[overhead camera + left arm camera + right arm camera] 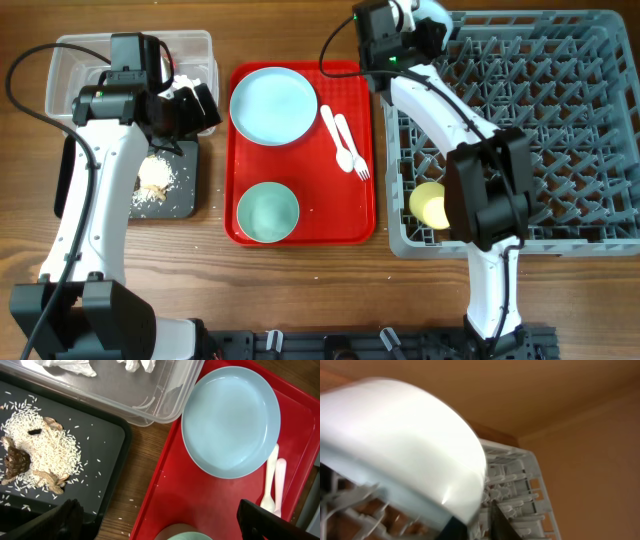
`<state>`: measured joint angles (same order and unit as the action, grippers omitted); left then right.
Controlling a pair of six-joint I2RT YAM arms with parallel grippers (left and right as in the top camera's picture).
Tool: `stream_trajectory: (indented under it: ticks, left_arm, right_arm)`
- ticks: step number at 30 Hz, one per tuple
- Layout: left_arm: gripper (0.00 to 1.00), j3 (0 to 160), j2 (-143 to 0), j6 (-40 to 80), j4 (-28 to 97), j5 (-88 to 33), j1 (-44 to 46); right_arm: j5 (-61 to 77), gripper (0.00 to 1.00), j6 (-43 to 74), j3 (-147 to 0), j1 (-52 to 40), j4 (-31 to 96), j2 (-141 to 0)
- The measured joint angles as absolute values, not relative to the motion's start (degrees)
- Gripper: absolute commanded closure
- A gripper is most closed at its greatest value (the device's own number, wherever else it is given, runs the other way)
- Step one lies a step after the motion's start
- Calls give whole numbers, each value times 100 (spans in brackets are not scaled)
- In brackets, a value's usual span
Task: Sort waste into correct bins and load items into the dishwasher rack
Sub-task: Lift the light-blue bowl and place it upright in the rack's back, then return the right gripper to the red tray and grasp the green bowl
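Note:
My left gripper (200, 105) (160, 515) is open and empty, over the seam between the black tray (185, 190) (107, 435) and the red tray. Beige-white food scraps (152, 180) (35, 455) lie on the black tray. White napkins (140, 365) lie in the clear tub (75, 65) (165, 400). The light blue plate (273, 105) (230, 420), pale green bowl (268, 212) (185, 535) and white fork and spoon (345, 145) (272, 480) sit on the red tray. My right gripper (418, 28) (480, 522) is letting go of the light blue bowl (432, 10) (405, 445) over the grey rack (560, 130) (515, 485). The yellow cup (430, 205) lies in the rack. The wrapper is out of view.
The flat red tray (330, 215) (200, 500) lies between the bins and the rack. Rice grains are scattered on the wooden table (135, 485) beside the black tray. My right arm (490, 200) crosses the rack's front edge.

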<state>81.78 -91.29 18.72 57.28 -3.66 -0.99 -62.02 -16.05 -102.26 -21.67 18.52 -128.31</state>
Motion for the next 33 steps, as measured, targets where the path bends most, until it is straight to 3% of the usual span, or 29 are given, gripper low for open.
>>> stream_trajectory:
  ticks: [4,11,18,24,29,31,33]
  left_arm:
    - [0,8178,-9129,1872,5728,-366,-99]
    - [0,8178,-9129,1872,5728,-366,-99]
    - [0,8178,-9129,1872,5728,-366,-99]
    - [0,8178,-9129,1872,5728,-366,-99]
    - [0,8178,-9129,1872,5725,-366,-99]
    - [0,8178,-9129,1872,5730,-366,-99]
    - [0,8178,-9129,1872,5730,-366,-99]
  right_arm:
    - [-6149,56,-1667,-10224,-2252,2071,-12879]
    - [-6106,56,-1605,-10224,-2464,2322,-12881]
    - [-5636,45,-1111,-10224,-2552,2939,-12853]
    - [-4869,31,-537,-10213,-2552,3328,-12267]
    - [-3728,9,-47,-10215,-2547,3811,-11319]
    - [-2812,9,268,-10217,-2545,4143,-10919]
    - [-1798,20,556,-10239,-2545,4451,-10715]
